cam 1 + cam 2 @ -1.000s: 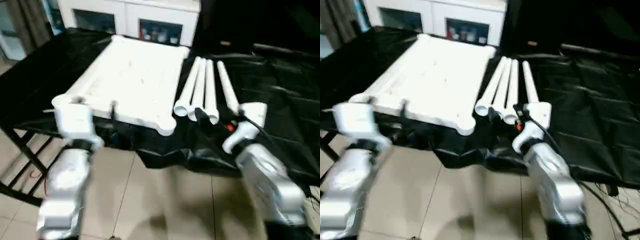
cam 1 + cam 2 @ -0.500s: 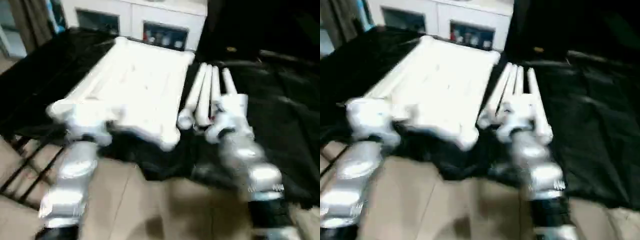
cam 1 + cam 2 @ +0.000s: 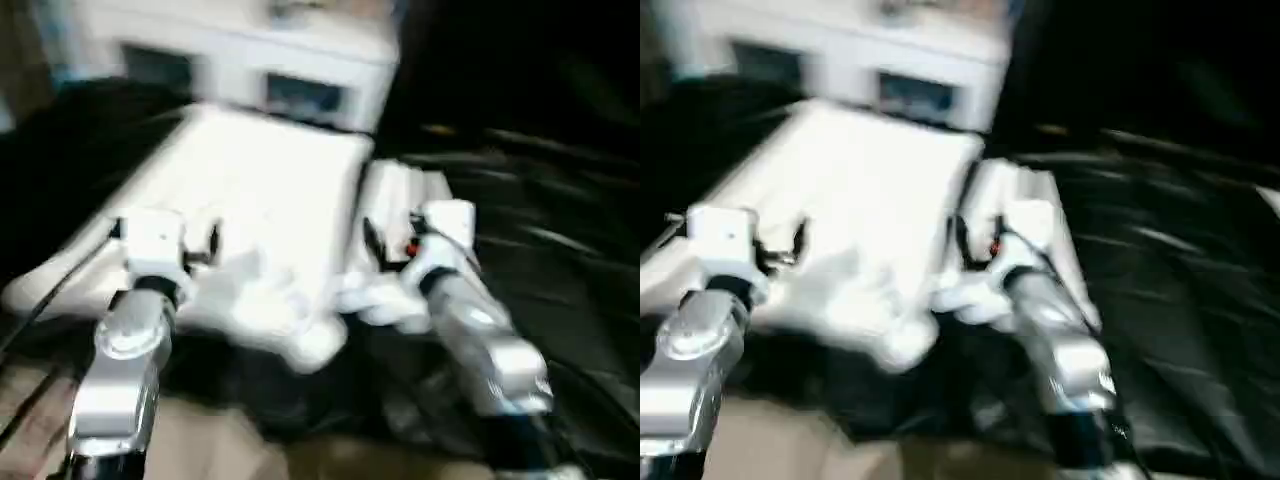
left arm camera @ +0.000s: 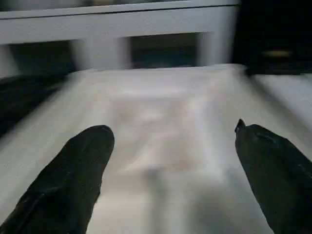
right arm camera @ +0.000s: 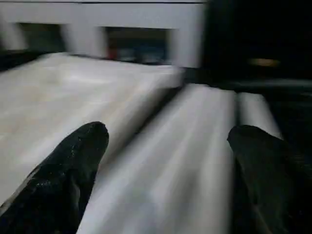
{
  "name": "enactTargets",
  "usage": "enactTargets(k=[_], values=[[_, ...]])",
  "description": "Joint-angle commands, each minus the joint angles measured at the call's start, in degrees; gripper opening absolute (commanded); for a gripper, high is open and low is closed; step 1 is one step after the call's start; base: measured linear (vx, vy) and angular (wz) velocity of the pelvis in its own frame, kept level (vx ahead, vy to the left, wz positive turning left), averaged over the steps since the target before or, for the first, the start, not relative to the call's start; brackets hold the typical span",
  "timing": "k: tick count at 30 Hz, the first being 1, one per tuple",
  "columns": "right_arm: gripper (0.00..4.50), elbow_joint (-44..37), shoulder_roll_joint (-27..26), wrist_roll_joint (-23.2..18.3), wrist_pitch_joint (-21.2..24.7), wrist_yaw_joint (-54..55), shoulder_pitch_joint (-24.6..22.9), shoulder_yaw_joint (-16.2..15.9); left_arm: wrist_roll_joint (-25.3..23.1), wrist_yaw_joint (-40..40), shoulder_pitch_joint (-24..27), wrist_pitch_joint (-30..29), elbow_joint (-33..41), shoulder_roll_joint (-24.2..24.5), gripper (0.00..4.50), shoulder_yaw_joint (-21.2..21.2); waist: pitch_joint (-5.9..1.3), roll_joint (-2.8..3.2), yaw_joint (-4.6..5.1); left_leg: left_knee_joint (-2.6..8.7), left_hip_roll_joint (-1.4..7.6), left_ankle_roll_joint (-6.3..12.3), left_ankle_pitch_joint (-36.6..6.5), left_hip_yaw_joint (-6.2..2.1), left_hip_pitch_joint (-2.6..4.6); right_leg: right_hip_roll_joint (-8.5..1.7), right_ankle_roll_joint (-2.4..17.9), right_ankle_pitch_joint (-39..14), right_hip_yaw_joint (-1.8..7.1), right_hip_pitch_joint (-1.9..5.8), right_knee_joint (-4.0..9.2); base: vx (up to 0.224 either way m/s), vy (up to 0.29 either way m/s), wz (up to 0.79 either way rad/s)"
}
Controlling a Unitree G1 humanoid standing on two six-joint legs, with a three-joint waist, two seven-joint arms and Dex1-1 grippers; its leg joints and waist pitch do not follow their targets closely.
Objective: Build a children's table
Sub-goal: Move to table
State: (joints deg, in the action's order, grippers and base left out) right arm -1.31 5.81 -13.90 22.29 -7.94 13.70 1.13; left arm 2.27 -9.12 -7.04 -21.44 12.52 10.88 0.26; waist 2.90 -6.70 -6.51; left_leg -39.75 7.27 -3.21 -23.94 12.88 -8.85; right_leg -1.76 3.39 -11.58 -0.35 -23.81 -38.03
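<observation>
The children's table lies in parts on a black cloth. The white tabletop (image 3: 270,190) rests flat, and its white tube legs (image 3: 395,190) lie side by side just to its right. My left gripper (image 4: 173,129) hovers open over the near part of the tabletop (image 4: 165,97), with nothing between its black fingers (image 4: 83,161). My right gripper (image 5: 168,129) is open above the near ends of the legs (image 5: 195,146), fingers wide apart and holding nothing. How high each gripper sits above its part I cannot tell.
A white cabinet with glass doors (image 3: 270,70) stands behind the work surface. The black cloth (image 3: 560,250) spreads crumpled to the right of the legs. My silver forearms (image 3: 120,350) (image 3: 485,345) reach in from the near edge.
Both arms have reached forward: the left gripper from the table's near edge to over the tabletop, the right to over the legs' near ends. The camera has also shifted.
</observation>
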Motion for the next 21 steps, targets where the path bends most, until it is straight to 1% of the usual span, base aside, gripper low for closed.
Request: enactTargets(k=[1, 2, 3, 4, 5, 6, 7, 8, 9, 10, 11, 12, 13, 14, 15, 16, 17, 19, 20, 21], values=[[4.47, -1.82, -0.61, -1.58, 1.69, -1.52, 0.31, -0.34, 1.46, -2.67, 1.21, 0.95, 2.2, 1.49, 4.5, -1.3, -3.14, -0.69, -2.8, -5.57, -0.78, -0.43, 2.89, -7.47, -12.2, -13.52, 26.44, -16.58, 12.13, 13.03, 7.48, 0.225, -0.013, -0.38], [4.47, -2.4, -0.09, -1.92, 2.37, -2.98, 0.25, -1.0, 1.74, -3.63, 1.57, 1.02, 2.53, 2.15, 4.5, -1.79, -4.01, 0.23, -1.19, -5.96, -0.75, -3.37, 14.58, -9.42, -13.79, -11.6, 25.3, 11.98, 9.62, 11.46, 4.73, 0.225, -0.013, -0.38], [4.47, -2.87, 0.71, -2.05, 2.99, -4.78, 0.29, -1.98, 2.13, -4.73, 1.78, 0.85, 2.59, 2.86, 4.5, -2.01, -4.29, 0.85, -1.1, -5.04, -0.75, -3.72, 18.42, -9.93, -13.55, -10.82, 24.83, 25.18, 8.12, 10.3, 4.45, -0.012, -0.083, -0.08], [4.47, -3.14, 1.21, -2.17, 3.25, -5.49, 0.26, -2.54, 2.23, -5.35, 1.79, 0.8, 2.44, 3.05, 4.5, -1.93, -3.77, 1.18, 0.03, -0.53, -0.79, -2.34, 28.51, -10.19, -13.38, -7.84, 19.73, 42.94, 2.91, 7.42, 3.7, -0.259, -0.125, -0.08], [4.47, -3.6, 2.89, -2.21, 3.51, -8.09, 0.26, -4.07, 2.95, -7.15, 1.75, 1.53, 2.02, 3.83, 4.5, -1.56, -3.38, 4.28, 0.03, 5.91, -1.25, -1.03, 39.23, -9.57, -12.81, -3.4, 10.79, 40.05, -2.17, 5.28, 4.24, -0.259, -0.125, -0.08], [4.47, -3.6, 2.89, -2.21, 3.51, -8.09, 0.26, -4.07, 2.95, -7.15, 1.75, 1.53, 2.02, 3.83, 4.5, -1.56, -3.38, 4.28, 0.03, 5.91, -1.25, -1.03, 39.23, -9.57, -12.81, -3.4, 10.79, 40.05, -2.17, 5.28, 4.24, -0.208, -0.058, -0.35], [4.47, -4.49, 5.45, -2.38, 3.82, -12.05, 0.2, -5.93, 4.3, -10.67, 1.71, 1.68, 1.8, 5.48, 4.5, -1.5, -3.96, 6.84, 1.23, 8.39, 5.3, 5.59, 41.1, -11.31, -14.19, -1.01, -4.45, 24.86, -4.54, 6.44, 2.09, -0.1, -0.048, -0.15], [4.47, -5.45, 7.42, -2.98, 4.36, -15.34, 0.15, -6.83, 5.22, -13.65, 1.72, 1.09, 1.89, 7.11, 4.5, -1.74, -3.93, 7.34, 0.88, 9.73, 12.18, 13.01, 22.72, -13.59, -11.94, -5.3, -4.78, 4.74, -1.38, 4.01, 1.18, -0.1, -0.048, -0.15], [4.47, -5.63, 7.69, -3.14, 4.49, -15.85, 0.14, -6.87, 5.37, -14.15, 1.72, 0.93, 1.92, 7.4, 4.5, -1.81, -3.7, 6.72, 1.46, 10.12, 12.77, 14.91, 17.59, -13.9, -11.78, -6.28, -3.11, 2.57, -0.32, 3.64, 0.79, -0.048, -0.053, 0.14], [4.47, -6.29, 8.91, -3.8, 5.12, -18.03, 0.28, -7.09, 6.53, -16.48, 1.85, 0.21, 2.32, 8.53, 4.5, -2.02, -3.31, 6.55, 1.45, 10.28, 11.65, 14.76, 12.92, -12.96, -12.26, -6.83, -0.89, 1.67, 0.17, 3.74, 1.57, 0.0, 0.0, 0.0], [4.47, -7.02, 10.57, -4.33, 5.91, -21.09, 0.7, -7.43, 8.74, -19.63, 2.13, -0.8, 3.0, 10.24, 4.5, -2.28, -2.29, 5.16, 0.66, 8.83, 5.2, 6.11, 0.89, -7.75, -13.72, -8.25, 5.51, -6.07, 0.86, 4.56, 6.46, 0.0, 0.0, 0.0], [4.47, -7.22, 11.49, -4.42, 6.01, -22.57, 0.97, -7.74, 9.81, -21.2, 2.29, -2.04, 3.33, 11.24, 4.5, -2.41, -2.17, 5.01, -0.04, 7.96, 4.64, 3.54, 1.49, -6.96, -13.15, -8.95, 5.66, -12.35, 0.79, 4.71, 7.65, 0.0, 0.0, 0.0], [4.47, -7.28, 12.56, -4.39, 6.01, -24.19, 1.39, -8.17, 10.09, -22.72, 2.34, -2.37, 3.3, 12.5, 4.5, -2.68, -1.69, 5.09, -0.18, 8.29, 4.75, 1.45, 2.98, -6.23, -13.02, -8.09, 4.33, -21.79, 0.41, 4.69, 8.5, 0.0, 0.0, 0.0], [4.47, -7.34, 13.44, -4.47, 6.07, -25.4, 1.74, -8.54, 10.31, -23.86, 2.37, -2.54, 3.26, 13.52, 4.5, -2.89, -1.55, 5.48, -0.04, 9.51, 5.48, 0.06, -0.64, -6.12, -12.42, -7.02, 3.11, -28.29, -0.51, 4.4, 8.86, 0.0, 0.0, 0.0], [4.49, -7.42, 14.35, -4.6, 6.07, -26.7, 2.12, -8.87, 10.38, -24.47, 2.3, -2.55, 2.98, 14.26, 4.5, -2.71, -1.46, 5.59, 0.29, 9.95, 5.82, -0.55, -3.3, -6.25, -12.21, -6.74, 2.67, -29.97, -0.71, 4.16, 8.82, 0.0, 0.0, 0.0], [4.5, -7.37, 14.88, -4.7, 6.06, -27.49, 2.43, -9.03, 10.35, -24.71, 2.13, -2.48, 2.69, 14.63, 4.22, -2.56, -1.69, 5.82, 0.65, 10.47, 6.19, -1.68, -6.96, -6.48, -12.15, -6.63, 2.15, -30.51, -1.1, 4.48, 8.59, -0.036, 0.05, -0.16], [4.5, -7.49, 16.01, -5.29, 6.59, -29.13, 3.01, -9.28, 10.54, -26.06, 1.75, -2.33, 1.67, 15.9, 4.22, -2.03, -1.77, 6.15, 0.57, 10.74, 6.48, -2.22, -9.24, -6.69, -11.8, -6.82, 2.0, -29.78, -1.05, 4.22, 8.64, -0.036, 0.05, -0.16], [4.5, -7.65, 18.11, -6.19, 7.4, -32.17, 3.85, -10.1, 10.34, -28.91, 1.18, -1.85, -0.04, 18.51, 4.09, -1.67, -1.8, 6.17, 0.48, 10.76, 6.51, -2.32, -10.3, -6.67, -11.38, -7.05, 2.39, -27.73, -0.79, 4.01, 8.6, 0.0, 0.0, 0.0], [4.5, -7.73, 19.07, -6.46, 7.68, -33.6, 4.13, -10.61, 10.09, -30.26, 1.01, -1.6, -0.68, 19.75, 4.09, -1.72, -1.82, 6.29, 0.45, 10.87, 6.54, -2.26, -10.13, -6.61, -11.4, -7.16, 2.51, -26.6, -0.66, 4.02, 8.46, 0.0, 0.0, 0.0], [4.5, -7.82, 20.36, -6.3, 7.74, -35.46, 4.34, -11.45, 10.38, -32.11, 0.93, -1.62, -1.13, 21.11, 3.96, -1.71, -1.83, 6.37, 0.43, 10.89, 6.53, -2.25, -10.26, -6.65, -11.37, -7.14, 2.61, -26.29, -0.69, 4.05, 8.42, 0.0, 0.0, 0.0]])
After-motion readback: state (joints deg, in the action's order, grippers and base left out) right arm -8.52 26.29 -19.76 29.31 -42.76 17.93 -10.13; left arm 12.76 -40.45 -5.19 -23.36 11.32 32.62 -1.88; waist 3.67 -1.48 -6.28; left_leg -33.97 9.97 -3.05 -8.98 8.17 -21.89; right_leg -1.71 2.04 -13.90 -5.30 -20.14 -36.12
